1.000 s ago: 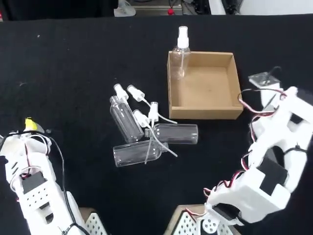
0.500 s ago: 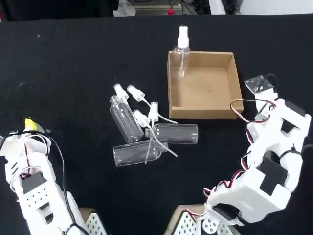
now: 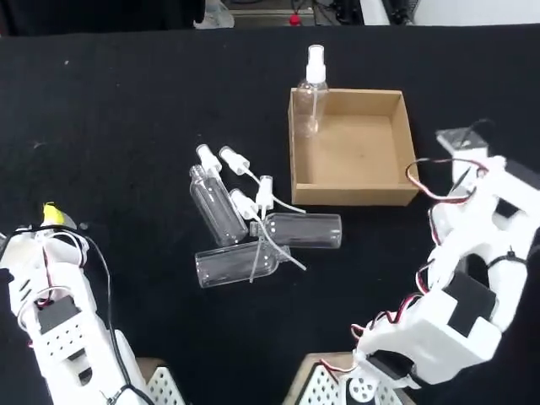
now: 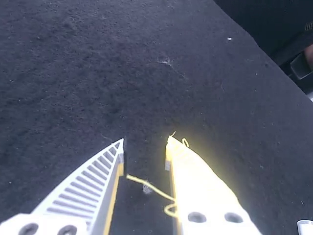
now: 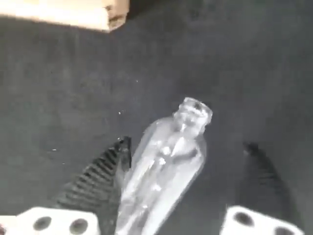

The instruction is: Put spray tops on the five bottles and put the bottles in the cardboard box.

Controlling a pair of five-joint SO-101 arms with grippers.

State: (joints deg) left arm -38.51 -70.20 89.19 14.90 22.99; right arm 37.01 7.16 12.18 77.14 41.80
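The uncapped bottle (image 5: 164,169) is lying on the black cloth (image 5: 58,88) near a corner of the cardboard box (image 5: 73,14). Its open neck is pointing away from the wrist, so its long axis is running nearly along the line of reach, slanted only a little, rather than across it. The right gripper (image 5: 187,144) is straddling it with jaws spread wide and clasping nothing. The bottle's body is sitting close against the ribbed jaw, though I cannot tell whether the two are touching, and the other jaw is standing well apart from it. Judging from this, a squeeze would be coming across the bottle's narrow width, which suits a grasp. But the bottle is sitting off-centre, so the far jaw would be doing most of the travelling and could roll it. Farther out, on the box's left-arm side, three bare bottles (image 3: 236,263) are lying near the box's front corner with loose spray tops (image 3: 234,159) scattered among them. A capped bottle (image 3: 312,93) is standing at the box's far corner on that same side, apparently inside. The left gripper (image 4: 144,144) is hovering over bare cloth well apart from the box, jaws parted on nothing but a stray yellow thread (image 4: 146,185), so the right arm is plainly the nearer one.
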